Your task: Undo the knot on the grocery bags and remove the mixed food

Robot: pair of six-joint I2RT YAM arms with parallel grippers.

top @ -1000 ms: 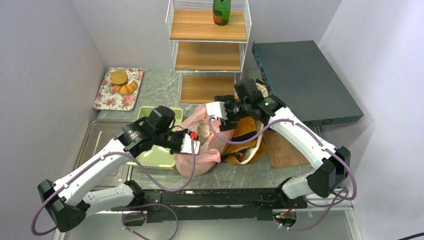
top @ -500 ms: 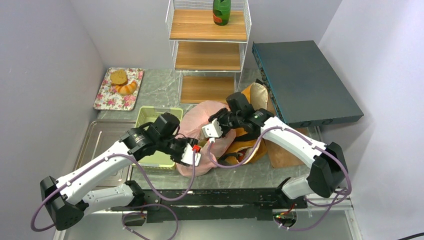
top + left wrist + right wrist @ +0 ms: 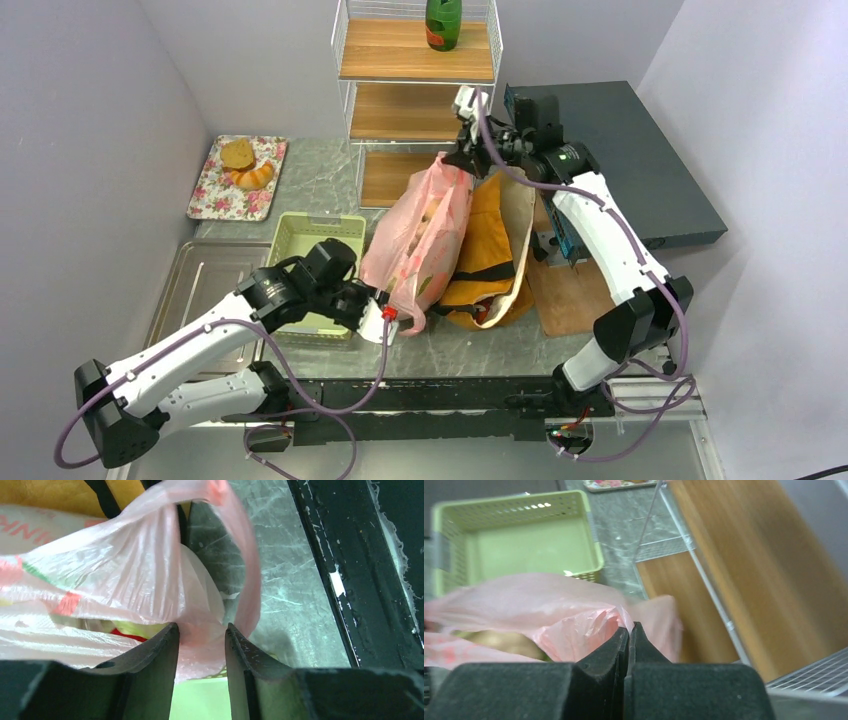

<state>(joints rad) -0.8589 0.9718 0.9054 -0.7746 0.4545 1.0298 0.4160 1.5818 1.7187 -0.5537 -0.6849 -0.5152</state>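
The pink bag (image 3: 420,235) hangs stretched and tilted, from high by the shelf down to the table. My right gripper (image 3: 460,158) is shut on a thin pinch of its top edge (image 3: 629,627). My left gripper (image 3: 388,318) is at its lower end, part open around pink plastic (image 3: 201,630) that shows in the gap at the fingertips, with a handle loop (image 3: 247,580) beside it. Red and green food (image 3: 125,632) shows through the film, and a yellowish piece (image 3: 499,640). The mustard tote (image 3: 485,250) leans just right of the pink bag.
A green basket (image 3: 300,235) sits left of the bags, a metal tray (image 3: 195,290) further left. The wire shelf (image 3: 418,100) with a green bottle (image 3: 443,22) stands behind. A floral tray (image 3: 238,178) is back left, a dark box (image 3: 610,160) and wooden board (image 3: 570,295) right.
My right gripper shut on the pink bag's top and rose back toward the shelf, pulling the bag up and taut. The left gripper stayed at the lower end, shifting slightly nearer.
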